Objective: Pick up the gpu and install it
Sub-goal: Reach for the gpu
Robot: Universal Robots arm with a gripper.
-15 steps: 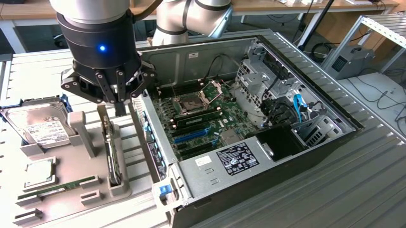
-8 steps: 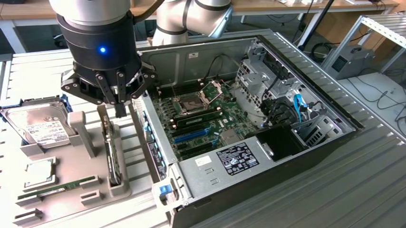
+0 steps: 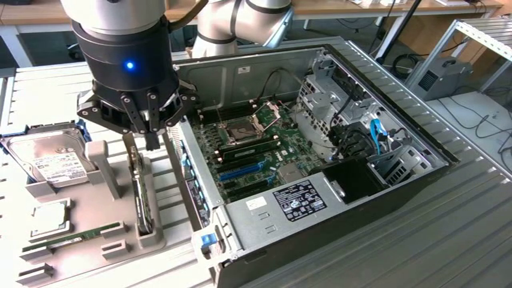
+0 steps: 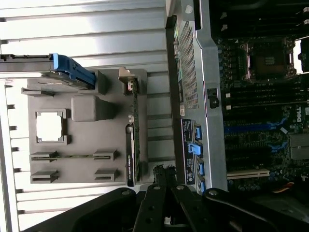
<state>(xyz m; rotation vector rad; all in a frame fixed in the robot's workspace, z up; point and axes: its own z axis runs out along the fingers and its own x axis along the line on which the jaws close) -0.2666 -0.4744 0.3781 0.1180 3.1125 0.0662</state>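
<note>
The gripper (image 3: 150, 139) hangs with its fingers pressed together over the gap between the gpu's holder and the computer case. The tips do not touch the card's upper edge.

The gpu stands on its long edge in a slot of the grey holder (image 4: 87, 140), along the holder's edge nearest the computer case (image 3: 232, 75). Its long axis runs parallel to the case's side wall. The silver bracket end points to the holder's far edge. In the wrist view the green board faces the case and the black cooler faces the rest of the holder.

Over to the holder's other pockets. At its far corner we see a hard drive (image 3: 50, 157) with a white label, leaning in its cradle. Nearer lies a square processor (image 3: 50, 219), and along the near edge sits a narrow RAM stick (image 3: 76, 236).

The case lies open on its side, and inside we see the motherboard (image 3: 256, 150) and a labelled power supply (image 3: 300, 201).

Everything sits on a ribbed metal bench (image 3: 448, 240). Behind it we see wooden desks (image 3: 344, 7), and a metal rack (image 3: 480, 36) on the exterior view's right.
</note>
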